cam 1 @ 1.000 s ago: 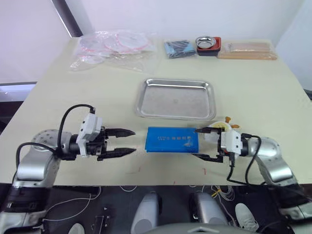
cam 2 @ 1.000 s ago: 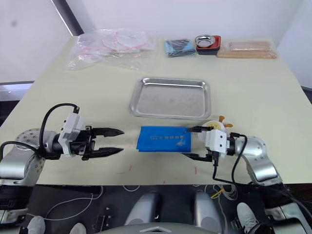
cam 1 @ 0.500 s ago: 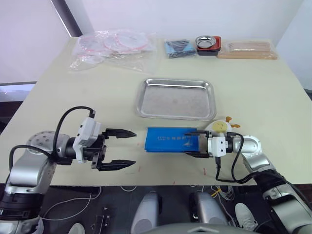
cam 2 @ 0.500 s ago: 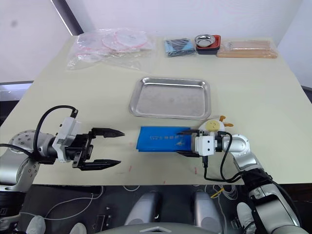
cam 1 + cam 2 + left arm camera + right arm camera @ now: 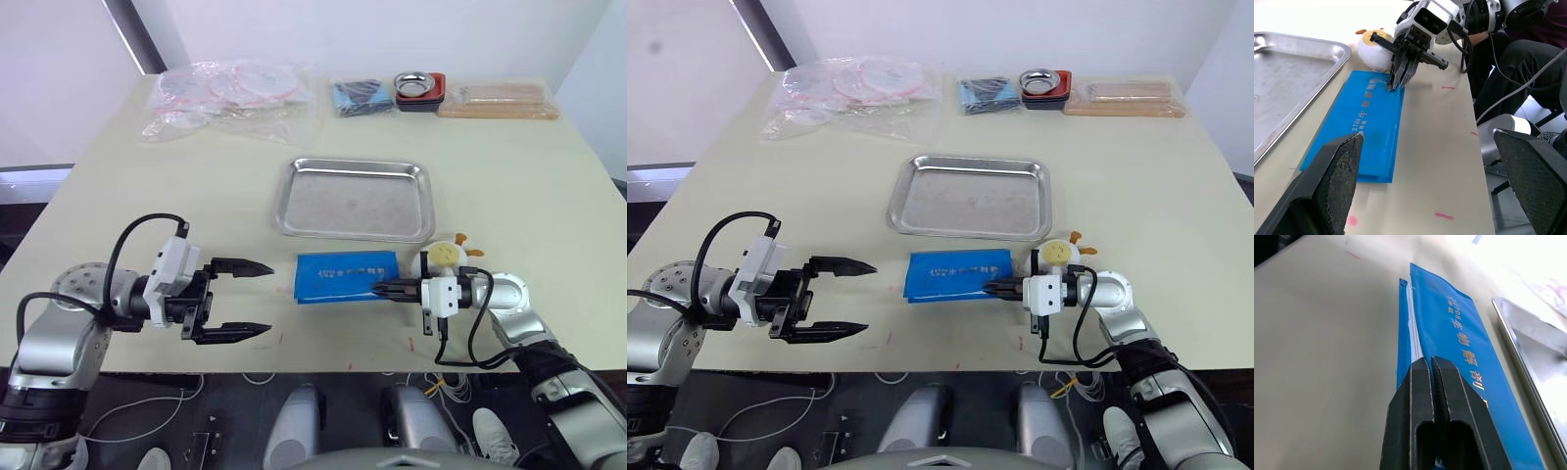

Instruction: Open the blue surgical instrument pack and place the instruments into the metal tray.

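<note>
Pale worktop (image 5: 509,196), near edge. Right tool (image 5: 380,289) pinched tight on the right-hand corner flap of the blue surgical instrument pack (image 5: 345,277), which lies flat just near of the metal tray (image 5: 354,199). Left tool (image 5: 257,298) spread wide, well left of the pack, holding nothing. Risks: thin flap may slip from the pinch; unpinned pack may drag instead of opening; yellow toy (image 5: 446,253) beside the right tool could get bumped.
</note>
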Robot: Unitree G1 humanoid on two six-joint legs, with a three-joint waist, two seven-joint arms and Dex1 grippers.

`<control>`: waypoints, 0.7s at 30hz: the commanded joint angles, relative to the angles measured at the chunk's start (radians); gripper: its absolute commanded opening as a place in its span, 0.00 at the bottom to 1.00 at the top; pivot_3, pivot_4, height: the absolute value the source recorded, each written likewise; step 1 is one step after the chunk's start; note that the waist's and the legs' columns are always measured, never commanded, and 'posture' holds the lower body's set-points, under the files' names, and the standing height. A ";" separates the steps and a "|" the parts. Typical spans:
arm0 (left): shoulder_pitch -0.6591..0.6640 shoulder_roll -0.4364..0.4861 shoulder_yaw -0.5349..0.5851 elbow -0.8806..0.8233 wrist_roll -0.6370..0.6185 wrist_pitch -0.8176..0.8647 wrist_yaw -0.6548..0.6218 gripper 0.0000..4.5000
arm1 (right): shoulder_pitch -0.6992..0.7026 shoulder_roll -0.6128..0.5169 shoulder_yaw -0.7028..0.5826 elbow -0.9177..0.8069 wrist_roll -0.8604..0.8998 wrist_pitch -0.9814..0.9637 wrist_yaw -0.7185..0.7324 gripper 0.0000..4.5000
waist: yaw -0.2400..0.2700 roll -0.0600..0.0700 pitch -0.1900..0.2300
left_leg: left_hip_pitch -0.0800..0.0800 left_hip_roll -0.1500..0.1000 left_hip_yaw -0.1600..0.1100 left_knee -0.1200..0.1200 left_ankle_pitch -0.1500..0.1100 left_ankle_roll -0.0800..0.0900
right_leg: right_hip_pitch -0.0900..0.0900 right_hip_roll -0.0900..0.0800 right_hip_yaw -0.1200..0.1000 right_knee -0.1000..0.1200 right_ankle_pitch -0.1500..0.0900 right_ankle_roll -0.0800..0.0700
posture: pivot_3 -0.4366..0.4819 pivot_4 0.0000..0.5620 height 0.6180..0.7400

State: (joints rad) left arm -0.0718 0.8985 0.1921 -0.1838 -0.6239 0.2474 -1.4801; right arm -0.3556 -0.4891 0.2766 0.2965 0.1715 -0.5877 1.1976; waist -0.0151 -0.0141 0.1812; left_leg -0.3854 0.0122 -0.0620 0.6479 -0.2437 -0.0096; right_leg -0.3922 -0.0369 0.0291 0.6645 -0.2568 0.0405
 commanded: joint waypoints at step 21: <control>-0.026 -0.028 -0.020 0.028 0.001 -0.034 0.005 1.00 | -0.143 -0.098 0.007 -0.349 0.331 1.032 0.003 0.01 | -0.002 0.000 0.000 | -0.002 0.003 0.000 0.001 0.000 0.000 | -0.003 0.003 -0.001 0.000 0.000 0.000 | 0.48 0.27 1.00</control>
State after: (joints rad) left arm -0.0845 0.8744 0.1814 -0.1703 -0.6377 0.2347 -1.4743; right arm -0.4902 -0.5907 0.2934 -0.0657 0.5154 0.4350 1.1975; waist -0.0173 -0.0140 0.1813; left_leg -0.3867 0.0153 -0.0621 0.6483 -0.2437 -0.0096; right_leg -0.3945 -0.0338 0.0280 0.6642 -0.2565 0.0400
